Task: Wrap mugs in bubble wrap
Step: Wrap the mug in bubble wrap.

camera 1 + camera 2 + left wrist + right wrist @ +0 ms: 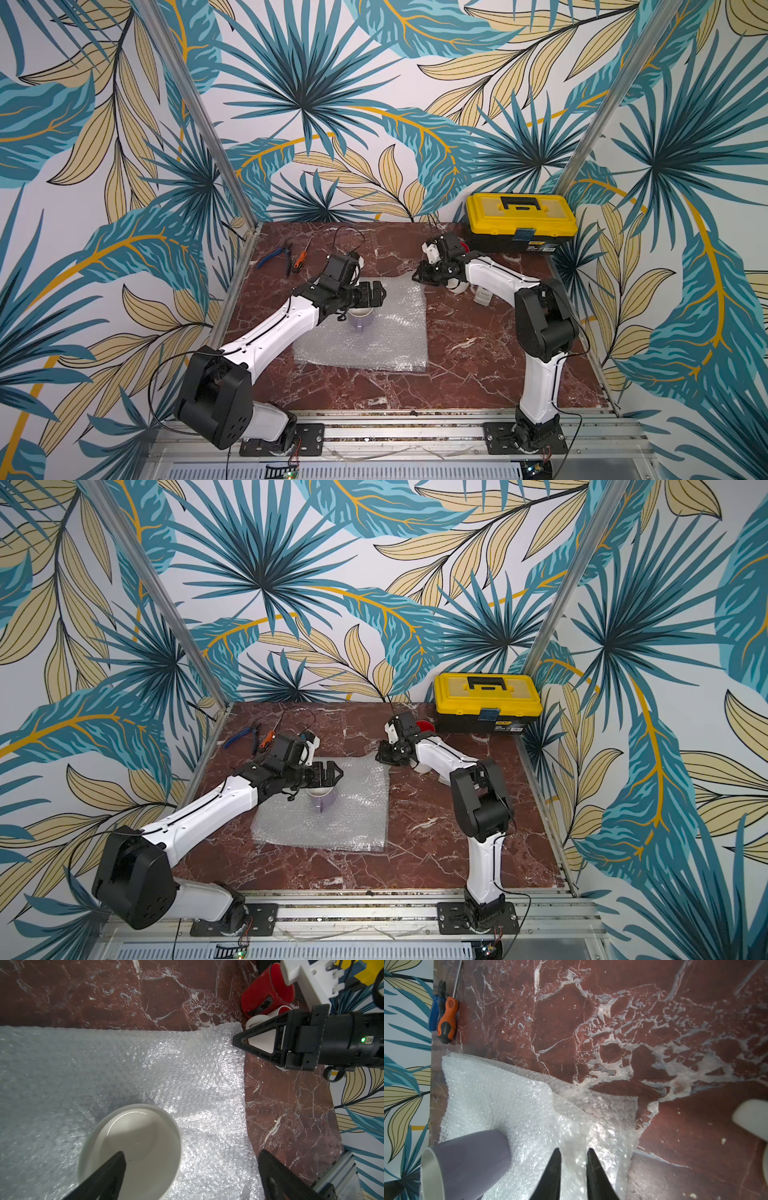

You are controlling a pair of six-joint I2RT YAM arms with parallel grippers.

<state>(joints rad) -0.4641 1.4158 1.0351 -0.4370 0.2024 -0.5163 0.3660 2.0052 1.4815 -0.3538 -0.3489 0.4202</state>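
Mug [360,324]: set on bubble wrap [395,332], unwrapped.
Left gripper [193,1154]: spread wide, empty.
Right gripper [573,1150]: nearly closed at two-o'clock corner, hold unclear.

On the red-brown marble-patterned worktop [478,374], a yellow plastic toolbox with a black handle [521,220] stands in the far right corner, while blue-handled pliers [272,255] and an orange-handled screwdriver [300,259] lie side by side near the far left corner.

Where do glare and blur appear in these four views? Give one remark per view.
Left wrist view: glare whitens the bubble wrap beside the lavender mug; the left claw is dark and soft-edged. Right wrist view: glare on the wrap too, the mug close and blurred. Both top views: even light, hardly any glare.
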